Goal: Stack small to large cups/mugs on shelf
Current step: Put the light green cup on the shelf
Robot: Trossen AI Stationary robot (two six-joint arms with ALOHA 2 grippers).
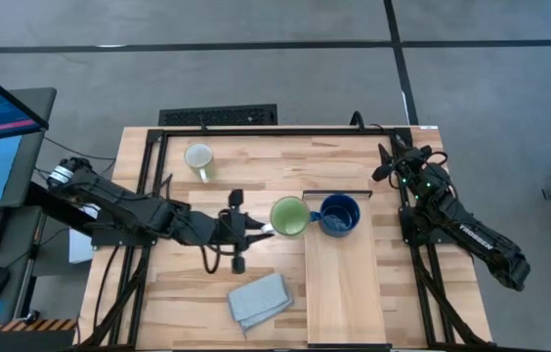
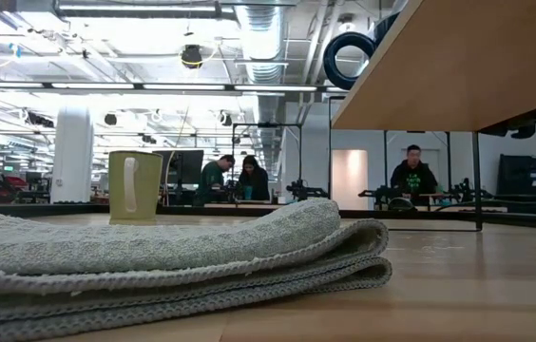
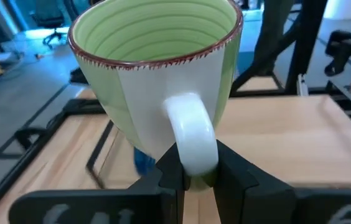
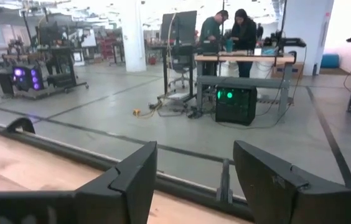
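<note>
A light green mug (image 1: 288, 217) with a white handle is upright, just left of the shelf (image 1: 346, 284), a light-wood plank. My left gripper (image 1: 261, 230) is shut on it. In the left wrist view, the green mug (image 3: 157, 74) fills the picture above my left gripper (image 3: 194, 167). A dark blue mug (image 1: 339, 215) stands on the shelf's far end, and it also shows in the low view (image 2: 349, 57). A cream mug (image 1: 198, 159) stands on the table at the far left. My right gripper (image 4: 194, 168) is open and empty at the table's far right (image 1: 385, 161). My left gripper pinches the lower part of the green mug's white handle (image 3: 191, 134) between its two fingers (image 3: 170, 171). The fingers come level from the table's left. The mug stays upright, mouth up, and looks lifted clear of the table.
A folded grey-blue cloth (image 1: 259, 298) lies on the table near the front, left of the shelf, and fills the low view's foreground (image 2: 154, 256). Dark frame rails (image 1: 148, 186) border the table. People are at desks in the room beyond (image 4: 228, 28).
</note>
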